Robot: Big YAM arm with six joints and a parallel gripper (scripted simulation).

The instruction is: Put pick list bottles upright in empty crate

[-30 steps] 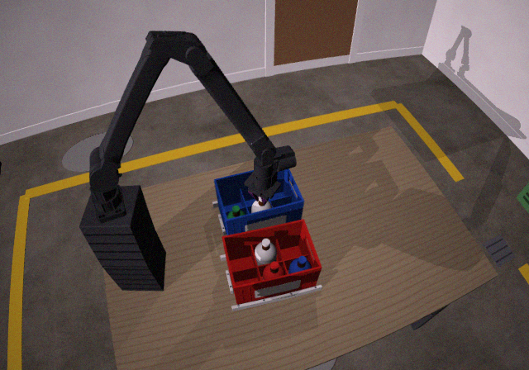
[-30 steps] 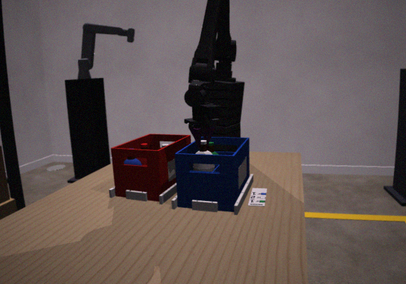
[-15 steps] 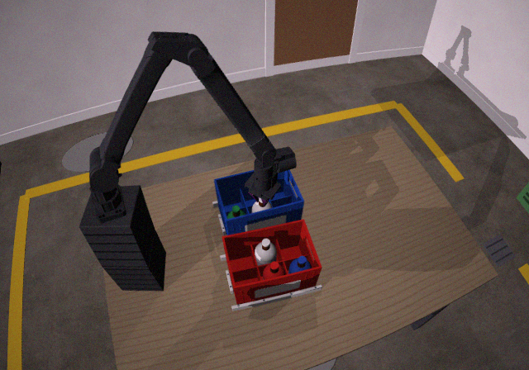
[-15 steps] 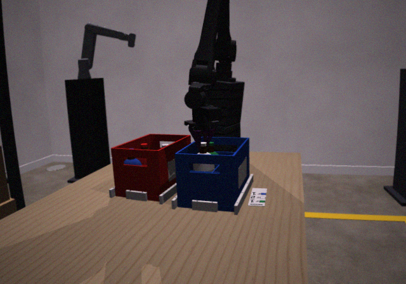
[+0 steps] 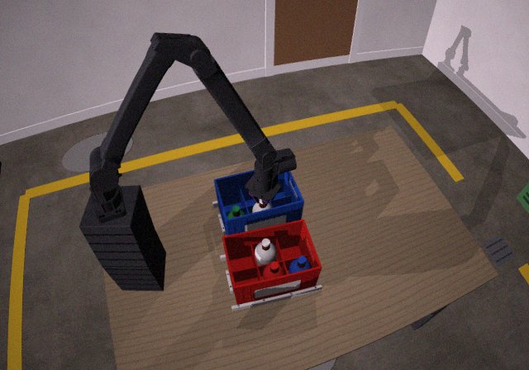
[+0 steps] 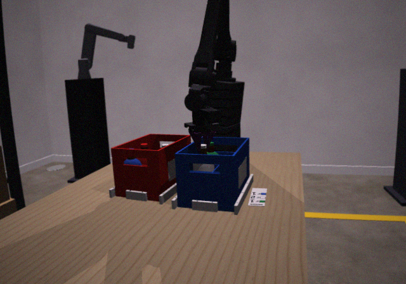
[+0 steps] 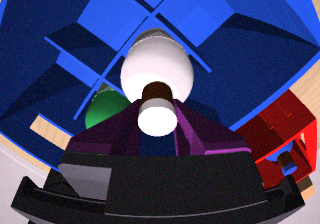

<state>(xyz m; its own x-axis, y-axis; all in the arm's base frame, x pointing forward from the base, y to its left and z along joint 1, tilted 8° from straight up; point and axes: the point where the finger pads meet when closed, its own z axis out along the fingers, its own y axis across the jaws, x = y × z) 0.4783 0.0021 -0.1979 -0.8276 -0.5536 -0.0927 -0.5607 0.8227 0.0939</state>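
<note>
My gripper [image 5: 261, 199] [image 6: 203, 141] [image 7: 157, 105] is shut on the neck of a white bottle [image 5: 261, 209] [image 6: 203, 147] [image 7: 157, 66]. The bottle is upright, low in the near middle compartment of the blue crate [image 5: 234, 228] [image 6: 203, 191] [image 7: 250, 40]; whether its base touches the floor is hidden. A green bottle [image 5: 235, 215] [image 6: 212, 153] [image 7: 104, 113] stands beside it. The red crate [image 5: 245, 292] [image 6: 137, 180] [image 7: 295, 115] holds a white bottle [image 5: 265, 253], a red bottle [image 5: 273, 271] and a blue bottle [image 5: 300, 265] [image 6: 132, 161]. The pick list [image 6: 257, 197] shows green 1, white 2, blue 1.
The red crate stands close beside the blue one. Low light-coloured rails [image 5: 278, 297] [image 6: 244, 194] lie along the crates' bases. Dividers [image 7: 175, 1] split the blue crate, and its far row and near right compartment look empty.
</note>
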